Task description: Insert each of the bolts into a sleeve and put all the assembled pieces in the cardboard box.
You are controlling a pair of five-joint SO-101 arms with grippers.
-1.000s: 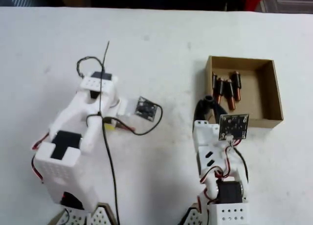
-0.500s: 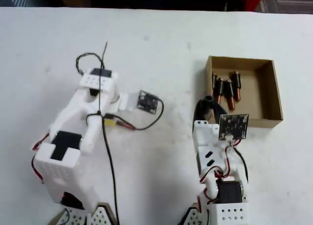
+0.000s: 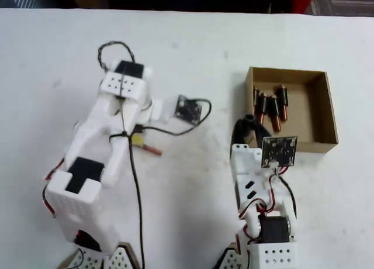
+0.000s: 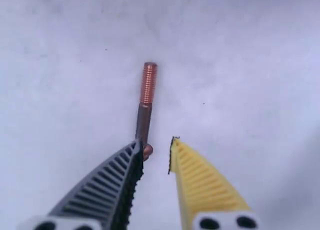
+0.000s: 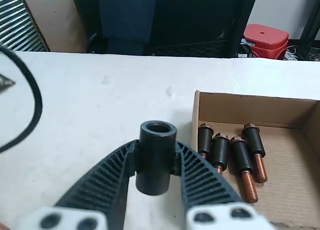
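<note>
White table point(image 3: 193, 41) runs across the high view. At the upper right of the frame sits the brown box point(image 3: 328, 105), and four pieces point(image 3: 270, 108), each a bolt in a sleeve, lie side by side in its left half. Just below the box's lower left corner the right gripper point(image 3: 248, 128) holds a black sleeve point(image 3: 249, 118). At the middle left of the frame the left gripper point(image 3: 140, 141) points down at the table, and a copper bolt point(image 3: 153, 149) lies right by its tip. From the left wrist, the bolt lies flat on the table with its thread end pointing away from the gripper. Its head touches the tip of the grey finger point(image 4: 122, 172). The yellow finger point(image 4: 192, 172) is a little apart from it, so the jaws are narrow and grip nothing. From the right wrist, the jaws squeeze the sleeve from both sides and it stands upright, its hole facing up. The box is near it on the table, with the four pieces inside.
</note>
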